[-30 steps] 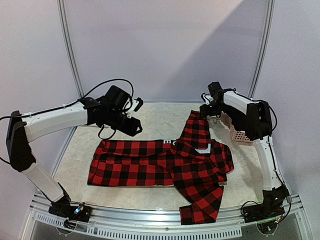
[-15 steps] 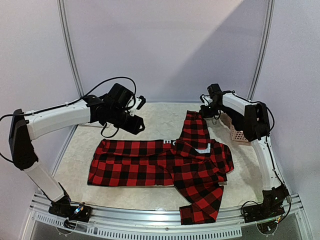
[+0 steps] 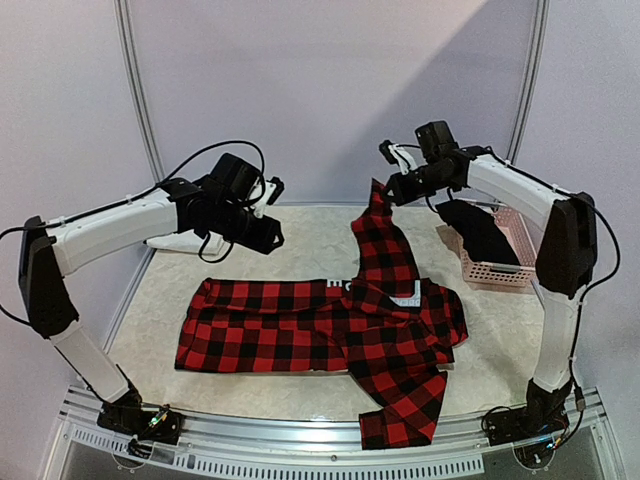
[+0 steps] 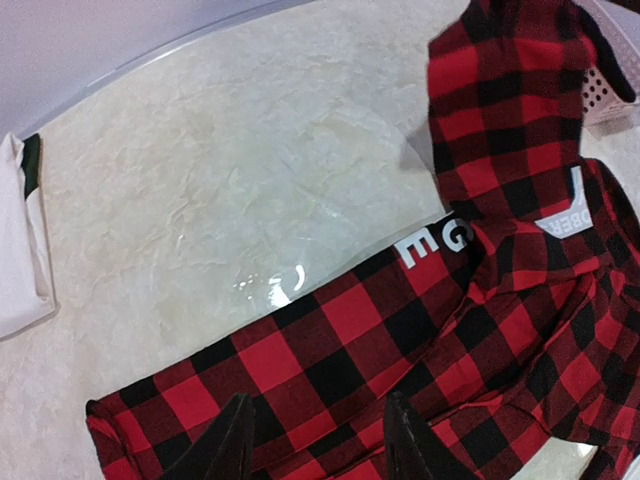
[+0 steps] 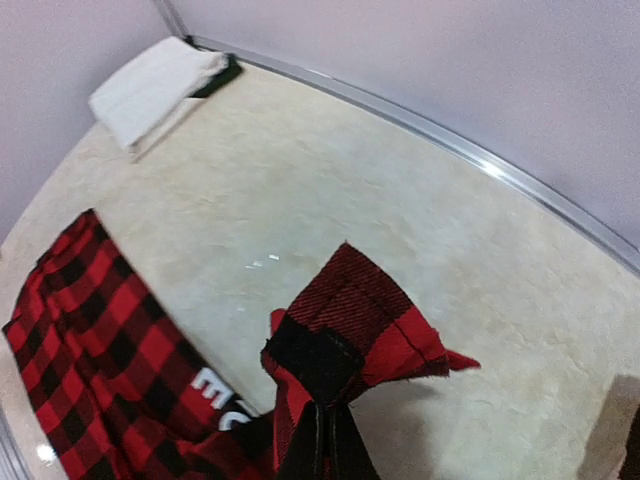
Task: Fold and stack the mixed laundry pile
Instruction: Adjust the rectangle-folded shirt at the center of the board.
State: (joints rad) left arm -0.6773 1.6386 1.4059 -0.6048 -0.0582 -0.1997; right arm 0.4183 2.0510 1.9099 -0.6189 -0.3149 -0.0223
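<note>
The red-and-black checked flannel shirt (image 3: pixel 300 335) lies spread across the table, one sleeve hanging toward the front edge. My right gripper (image 3: pixel 386 190) is shut on the end of another sleeve (image 5: pixel 352 318) and holds it up off the table near the back. In the right wrist view the fingertips (image 5: pixel 322 430) pinch the bunched cuff. My left gripper (image 3: pixel 268 236) hovers open over the shirt's left part. Its fingers (image 4: pixel 236 445) stand apart with only checked cloth (image 4: pixel 330 345) far below. A folded white cloth with a dark green edge (image 5: pixel 155 85) lies at the back left.
A pink perforated basket (image 3: pixel 512 268) stands at the back right with a dark garment (image 3: pixel 478 228) draped in it. The folded white cloth (image 3: pixel 183 243) is partly hidden behind my left arm. A straight metal rail (image 5: pixel 470 155) edges the table at the back.
My right gripper has shut on the sleeve end and raised it up and toward the left. The dark garment in the basket has come into view. My left arm shifted slightly.
</note>
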